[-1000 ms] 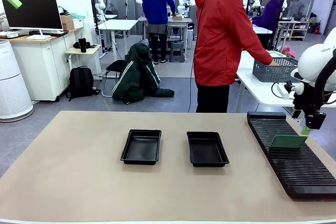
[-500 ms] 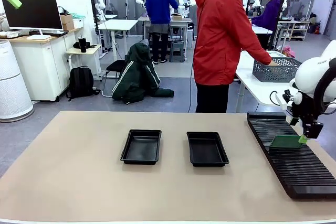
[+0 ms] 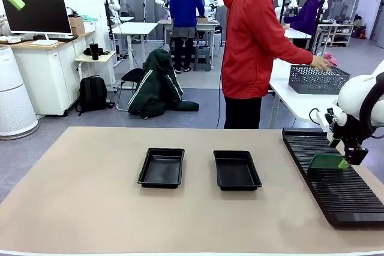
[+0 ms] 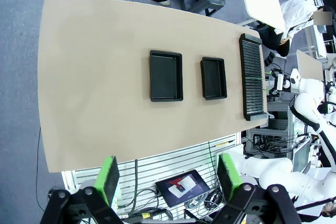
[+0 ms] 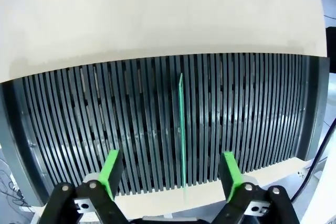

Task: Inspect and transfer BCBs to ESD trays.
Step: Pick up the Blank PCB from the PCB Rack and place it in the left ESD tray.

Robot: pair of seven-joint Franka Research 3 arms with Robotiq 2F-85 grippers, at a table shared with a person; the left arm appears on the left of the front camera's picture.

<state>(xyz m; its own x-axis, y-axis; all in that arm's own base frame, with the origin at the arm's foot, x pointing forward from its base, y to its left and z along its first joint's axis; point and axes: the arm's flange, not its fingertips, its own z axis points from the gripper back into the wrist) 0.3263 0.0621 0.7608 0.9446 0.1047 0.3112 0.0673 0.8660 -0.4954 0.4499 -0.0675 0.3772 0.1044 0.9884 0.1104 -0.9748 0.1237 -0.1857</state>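
**Right gripper** [image 5: 170, 157]: the jaws are wide. It hangs low over the rack [image 3: 333, 181] at the right end of the table [image 3: 90, 196]. Its green pads [image 5: 111, 170] stand one on each side of a single BCB [image 5: 181, 124], clear of both faces. Nothing is gripped.

**BCB:** it stands upright on edge in one slot, near the middle of the rack's row of slots. The right wrist view shows it edge-on as a thin green line. The front view shows its green face, with the gripper at its right end.

**Left gripper** [image 4: 167, 161]: the jaws are wide, with nothing between the pads. It is raised high at the table's left, well above the surface. Its wrist view looks down on the whole tabletop.

**Trays:** the left tray [image 3: 162, 167] and right tray [image 3: 236, 170] lie flat side by side at mid-table, with a gap between them. Both are well apart from the rack and from either gripper.

**Person:** a person in a red jacket [image 3: 252, 34] stands at the far side, turned toward a neighbouring white table. One hand [image 3: 321, 63] is just above the rim of a grey mesh basket [image 3: 318, 81].
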